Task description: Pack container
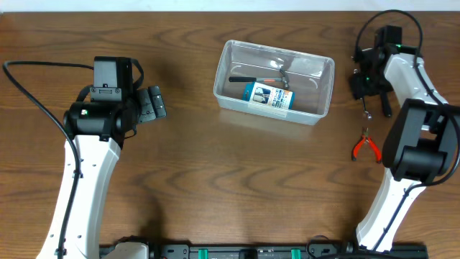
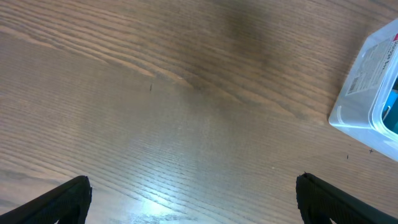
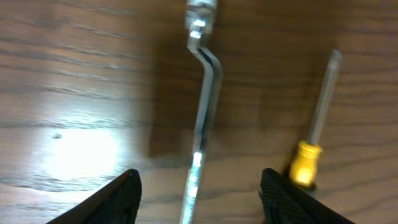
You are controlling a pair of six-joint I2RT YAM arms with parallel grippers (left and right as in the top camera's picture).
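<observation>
Container (image 1: pixel 316 90) between left jaws, spread wide, and right jaws, spread astride maybe a wrench (image 3: pixel 202 112)

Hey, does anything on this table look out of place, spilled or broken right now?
Nothing looks spilled or damaged. The clear container sits upright. The only things that stand out are the loose tools lying outside it, not yet packed: red-handled pliers, a bent metal tool and a yellow-handled screwdriver.
</observation>
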